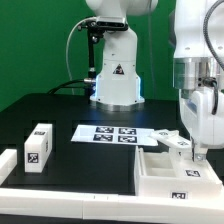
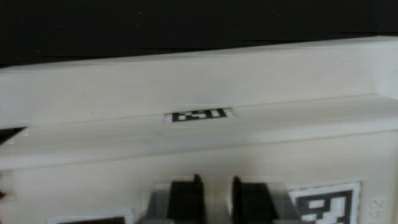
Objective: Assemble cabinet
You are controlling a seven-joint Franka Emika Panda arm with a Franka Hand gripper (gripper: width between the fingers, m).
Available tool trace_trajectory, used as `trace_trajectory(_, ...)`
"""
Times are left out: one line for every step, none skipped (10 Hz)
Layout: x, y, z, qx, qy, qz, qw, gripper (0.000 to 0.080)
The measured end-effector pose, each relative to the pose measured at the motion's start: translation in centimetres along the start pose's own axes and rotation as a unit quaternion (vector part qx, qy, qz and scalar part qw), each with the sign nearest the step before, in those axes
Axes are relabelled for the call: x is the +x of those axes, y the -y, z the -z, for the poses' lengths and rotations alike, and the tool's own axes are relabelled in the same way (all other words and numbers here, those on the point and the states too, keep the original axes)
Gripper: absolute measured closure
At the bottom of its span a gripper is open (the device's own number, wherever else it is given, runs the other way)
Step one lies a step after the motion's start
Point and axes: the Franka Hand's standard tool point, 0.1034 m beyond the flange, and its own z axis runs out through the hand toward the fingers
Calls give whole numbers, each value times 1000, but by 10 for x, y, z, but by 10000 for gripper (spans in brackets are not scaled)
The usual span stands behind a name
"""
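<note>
The cabinet (image 1: 170, 172), a large white box body with recessed compartments and a tag on its front, lies at the exterior view's lower right. My gripper (image 1: 198, 152) reaches down onto its right far edge. In the wrist view the cabinet (image 2: 196, 85) fills the picture, with a small tag (image 2: 199, 114) on a wall. My gripper (image 2: 210, 200) has its two dark fingers (image 2: 178, 203) nearly together, with a thin strip of a white tagged part between them. The jaws look shut on that strip.
A small white block (image 1: 40, 145) with tags stands at the exterior view's left, and another white piece (image 1: 8, 160) at the far left edge. The marker board (image 1: 112, 133) lies mid-table. A small tagged white part (image 1: 172, 138) lies behind the cabinet. A low white rail (image 1: 70, 205) runs along the front.
</note>
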Motion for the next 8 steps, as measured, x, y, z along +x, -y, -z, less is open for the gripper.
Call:
trace_trajectory(0, 0, 0, 0, 0, 0, 1000, 732)
trace_trajectory(0, 0, 0, 0, 0, 0, 1000, 509)
trace_trajectory(0, 0, 0, 0, 0, 0, 1000, 509)
trace_trajectory(0, 0, 0, 0, 0, 0, 1000, 314)
trace_trajectory(0, 0, 0, 0, 0, 0, 1000, 314)
trace_trajectory(-2, 4, 1, 4, -1, -2, 1000, 163)
trace_trajectory(-10, 9, 2, 10, -1, 2, 1000, 51)
trace_trajectory(-16, 7, 10, 11, 3, 5, 1000, 16)
